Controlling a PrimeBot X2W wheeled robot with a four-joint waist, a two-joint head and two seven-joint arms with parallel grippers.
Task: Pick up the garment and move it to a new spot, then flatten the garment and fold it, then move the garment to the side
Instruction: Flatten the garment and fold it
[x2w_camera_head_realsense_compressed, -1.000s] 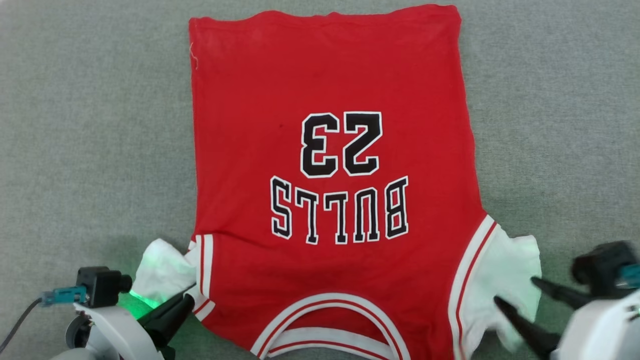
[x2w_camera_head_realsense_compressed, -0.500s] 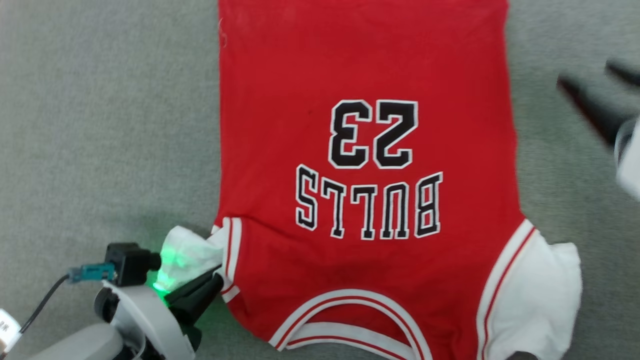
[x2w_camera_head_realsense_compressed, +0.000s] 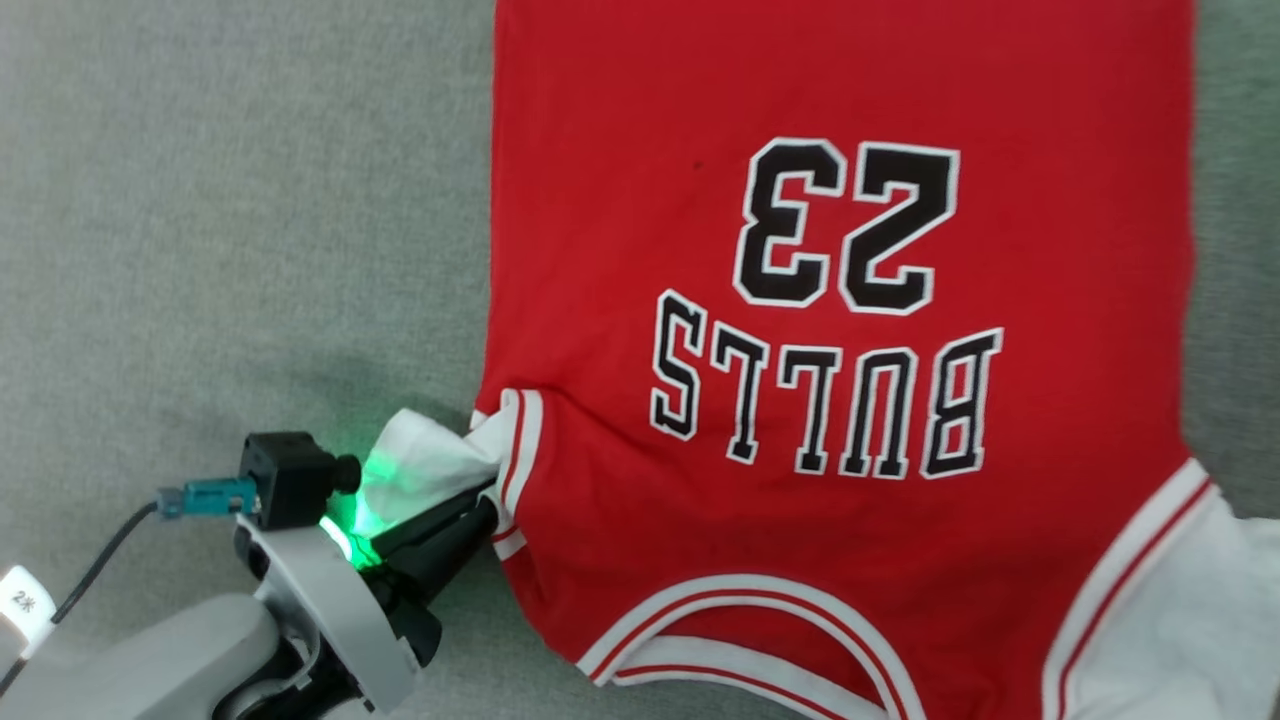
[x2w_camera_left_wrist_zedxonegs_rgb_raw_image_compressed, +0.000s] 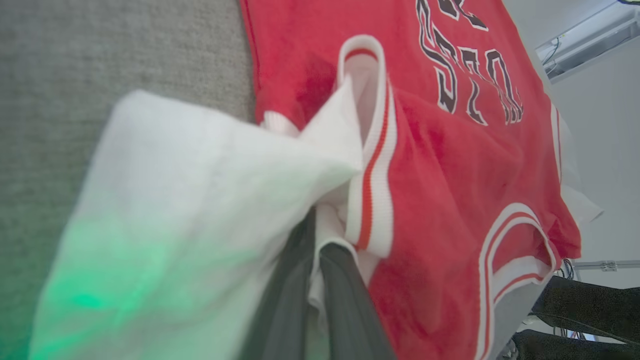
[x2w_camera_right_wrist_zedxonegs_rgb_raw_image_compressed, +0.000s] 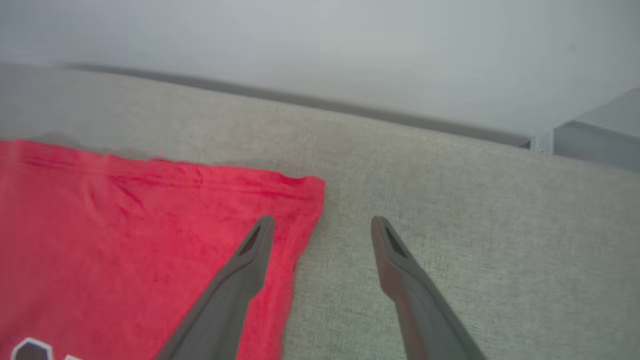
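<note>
Pinching the white sleeve (x2w_camera_head_realsense_compressed: 425, 465) of the red jersey (x2w_camera_head_realsense_compressed: 620, 200), my left gripper (x2w_camera_head_realsense_compressed: 478, 512) is squeezed tight. In the left wrist view I can see thin white cloth caught between its two dark fingers (x2w_camera_left_wrist_zedxonegs_rgb_raw_image_compressed: 350, 300). A green light (x2w_camera_head_realsense_compressed: 352, 528) on the wrist shines onto that sleeve. A small black camera (x2w_camera_head_realsense_compressed: 285, 478) sits just behind the gripper, and a cable (x2w_camera_head_realsense_compressed: 100, 560) runs off from it to the side. Right next to the pinch is the striped trim (x2w_camera_head_realsense_compressed: 520, 440), white with a red line, where the sleeve meets the red body. The trim is bunched up there and stands in a little loop.

My right gripper (x2w_camera_right_wrist_zedxonegs_rgb_raw_image_compressed: 320, 225) is spread wide and holds nothing. In the right wrist view one finger hangs over the corner of the bottom hem (x2w_camera_right_wrist_zedxonegs_rgb_raw_image_compressed: 295, 187) and the other hangs over bare grey. They do not touch down.

The jersey lies spread out on the grey fabric surface (x2w_camera_head_realsense_compressed: 200, 200), with its neck end close to me. The black number 23 (x2w_camera_head_realsense_compressed: 850, 225) and the word BULLS (x2w_camera_head_realsense_compressed: 825, 400) look upside down in the head view. The striped collar (x2w_camera_head_realsense_compressed: 745, 583) curves near the bottom of that view. The other sleeve (x2w_camera_head_realsense_compressed: 1180, 640), also white, lies at the lower right. Past the far edge of the grey surface is a pale wall (x2w_camera_right_wrist_zedxonegs_rgb_raw_image_compressed: 350, 40).
</note>
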